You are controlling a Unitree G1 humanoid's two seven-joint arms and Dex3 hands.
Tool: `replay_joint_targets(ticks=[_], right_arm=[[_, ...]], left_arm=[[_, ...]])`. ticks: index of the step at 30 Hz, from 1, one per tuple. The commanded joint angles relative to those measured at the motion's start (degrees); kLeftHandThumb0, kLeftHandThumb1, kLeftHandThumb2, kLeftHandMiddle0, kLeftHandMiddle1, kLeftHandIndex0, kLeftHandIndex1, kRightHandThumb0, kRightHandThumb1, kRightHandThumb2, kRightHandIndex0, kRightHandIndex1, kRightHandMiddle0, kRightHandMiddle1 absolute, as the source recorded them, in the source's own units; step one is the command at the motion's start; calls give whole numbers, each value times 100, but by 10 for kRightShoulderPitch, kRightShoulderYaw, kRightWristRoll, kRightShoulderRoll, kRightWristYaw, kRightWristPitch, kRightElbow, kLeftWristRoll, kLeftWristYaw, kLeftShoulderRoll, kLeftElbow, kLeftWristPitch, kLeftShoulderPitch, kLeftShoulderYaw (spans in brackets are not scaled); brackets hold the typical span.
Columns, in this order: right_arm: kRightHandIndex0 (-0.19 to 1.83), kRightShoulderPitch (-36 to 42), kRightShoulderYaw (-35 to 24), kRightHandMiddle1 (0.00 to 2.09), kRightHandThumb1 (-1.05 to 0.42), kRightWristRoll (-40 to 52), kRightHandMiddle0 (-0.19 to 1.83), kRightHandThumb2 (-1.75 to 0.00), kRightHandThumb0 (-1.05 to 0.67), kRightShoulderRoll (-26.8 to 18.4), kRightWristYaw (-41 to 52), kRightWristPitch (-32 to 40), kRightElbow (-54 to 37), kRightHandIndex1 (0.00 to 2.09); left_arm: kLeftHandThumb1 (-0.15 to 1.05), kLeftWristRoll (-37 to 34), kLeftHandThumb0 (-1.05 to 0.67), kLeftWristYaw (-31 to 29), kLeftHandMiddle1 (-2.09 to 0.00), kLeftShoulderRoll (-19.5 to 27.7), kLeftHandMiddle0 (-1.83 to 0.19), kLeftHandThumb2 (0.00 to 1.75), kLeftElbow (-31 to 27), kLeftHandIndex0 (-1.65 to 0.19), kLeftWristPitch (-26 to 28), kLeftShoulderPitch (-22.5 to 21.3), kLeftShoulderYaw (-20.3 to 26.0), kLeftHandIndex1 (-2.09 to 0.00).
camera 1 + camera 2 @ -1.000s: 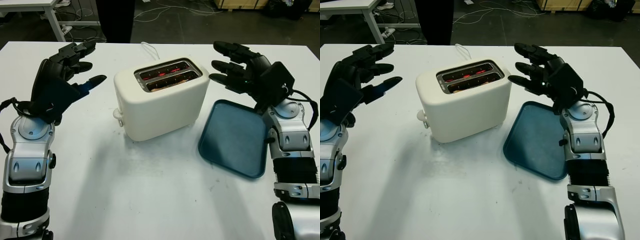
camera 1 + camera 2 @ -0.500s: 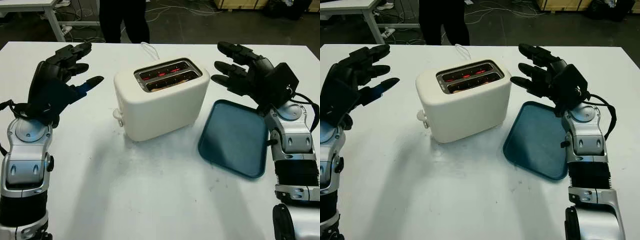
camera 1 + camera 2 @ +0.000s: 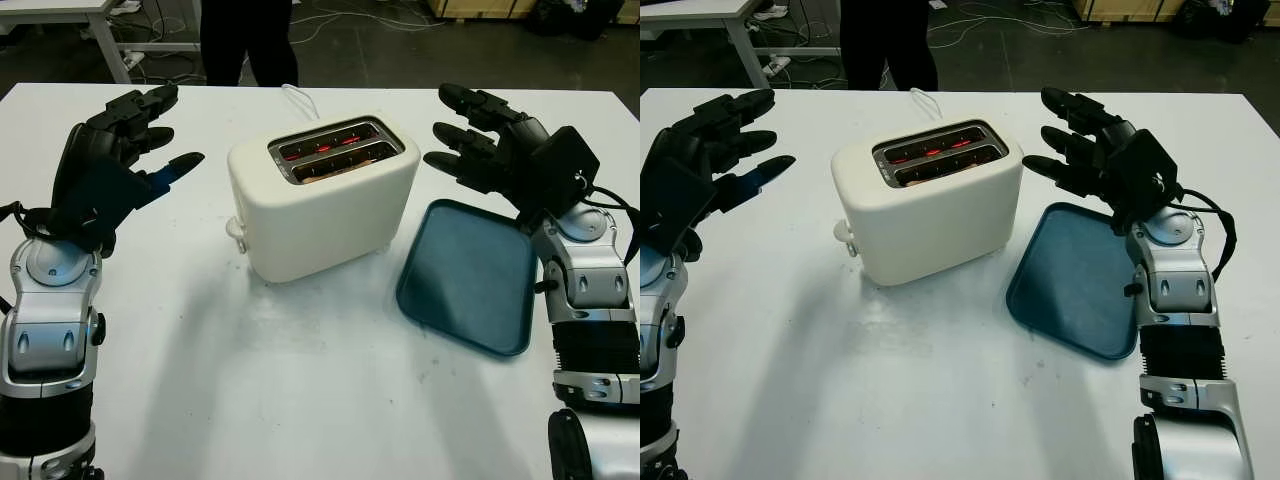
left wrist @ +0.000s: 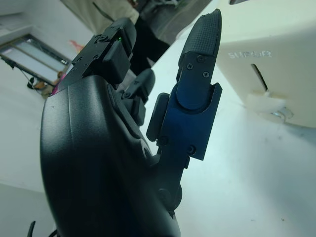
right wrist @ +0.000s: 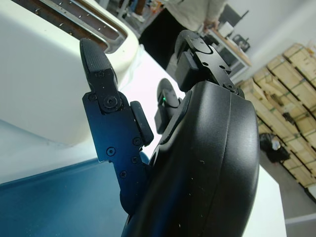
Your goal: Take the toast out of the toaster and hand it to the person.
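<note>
My left hand [image 3: 112, 150] is open, raised above the white tabletop [image 3: 300, 380] to the left of the cream plastic two-slot toaster [image 3: 322, 196]; it holds nothing and is apart from the toaster's side. In the left wrist view the thumb [image 4: 195, 94] points toward the toaster's end wall, where the pale lever knob [image 4: 264, 101] sits low in its slot.

My right hand [image 3: 492, 148] is also open and holds nothing, raised to the right of the toaster, above the far edge of the dark teal rectangular plastic tray [image 3: 468, 275]. Its fingertips point toward the toaster's right end without touching it.

The toaster stands at the middle of the table, set at an angle, between my two hands. The far slot glows red-orange inside. Toast [image 3: 338, 163]: browned edges sit low in the slots, not raised above the top.

The tray lies flat just beside the toaster on its right.

A person's dark-trousered legs [image 3: 247, 40] stand at the far edge of the table, behind the toaster. A white cord [image 3: 297, 98] runs from the toaster's back toward them.
</note>
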Motion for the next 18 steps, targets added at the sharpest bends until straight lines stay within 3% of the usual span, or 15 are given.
replay_joint_targets(ticks=[1, 18], right_arm=[[34, 1, -3, 0, -82, 3, 31, 0, -40, -4, -2, 12, -6, 0], [39, -1, 4, 2, -82, -2, 36, 0, -40, 0, -6, 18, -12, 3]], left_arm=[[92, 2, -66, 3, -44, 1, -39, 13, -5, -49, 1, 4, 0, -5], [92, -11, -65, 3, -41, -6, -39, 11, 0, -49, -2, 8, 13, -3]])
